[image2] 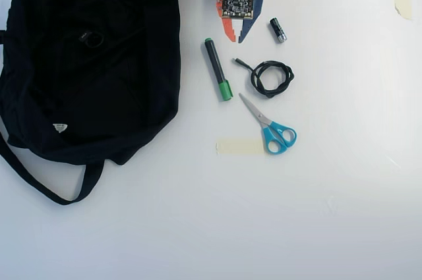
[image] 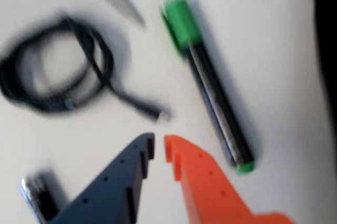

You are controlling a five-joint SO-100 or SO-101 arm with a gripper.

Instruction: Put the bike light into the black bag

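Observation:
The black bag [image2: 125,76] lies flat and floppy over the left of the overhead view, and shows as a dark strip at the right edge of the wrist view [image: 327,29]. A small black ring-shaped thing on top of the fabric looks like the bike light [image2: 91,38]; it is black on black and hard to make out. My gripper [image2: 235,37] is at the top centre, to the right of the bag and apart from it. Its blue and orange fingers nearly touch at the tips [image: 159,147], with nothing between them.
A green-capped marker [image2: 217,69] lies just right of the bag. A coiled black cable [image2: 270,77], a small black cylinder with a silver tip [image2: 277,30], blue-handled scissors [image2: 270,125] and a strip of tape [image2: 239,146] lie on the white table near the gripper.

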